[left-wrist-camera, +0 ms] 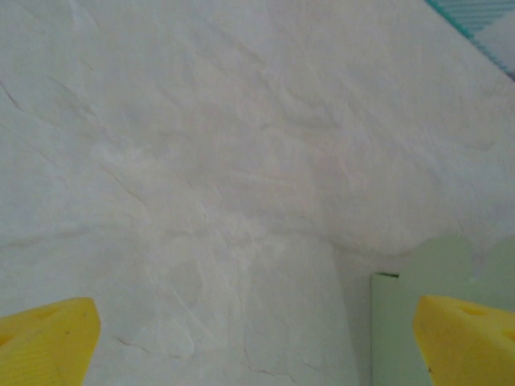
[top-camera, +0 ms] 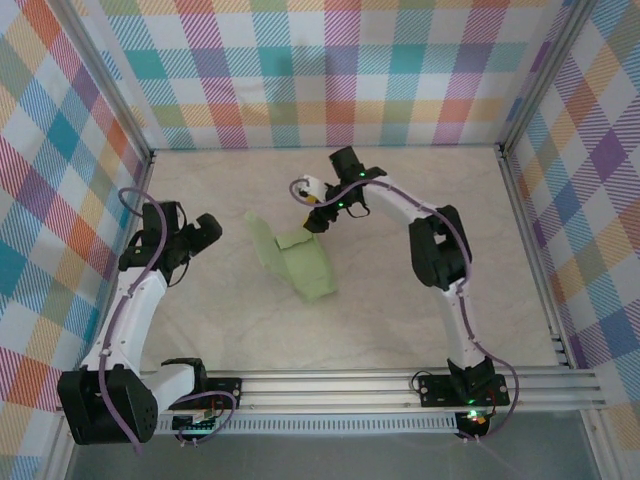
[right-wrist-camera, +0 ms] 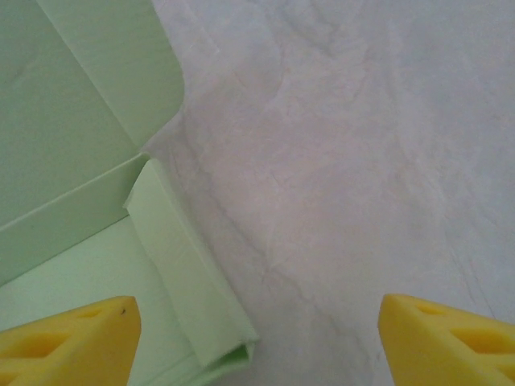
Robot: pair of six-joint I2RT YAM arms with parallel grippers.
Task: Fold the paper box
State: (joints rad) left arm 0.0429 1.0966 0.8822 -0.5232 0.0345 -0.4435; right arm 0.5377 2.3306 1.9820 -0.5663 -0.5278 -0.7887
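Well, the paper box (top-camera: 303,266) is thin, matte card, creased, round-cornered.

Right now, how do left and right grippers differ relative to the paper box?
Left gripper stands clear of the paper box, to its left; right gripper hovers at its far edge. Left gripper's fingers frame mostly bare table; right gripper's frame a box flap too. Both open, holding nothing.
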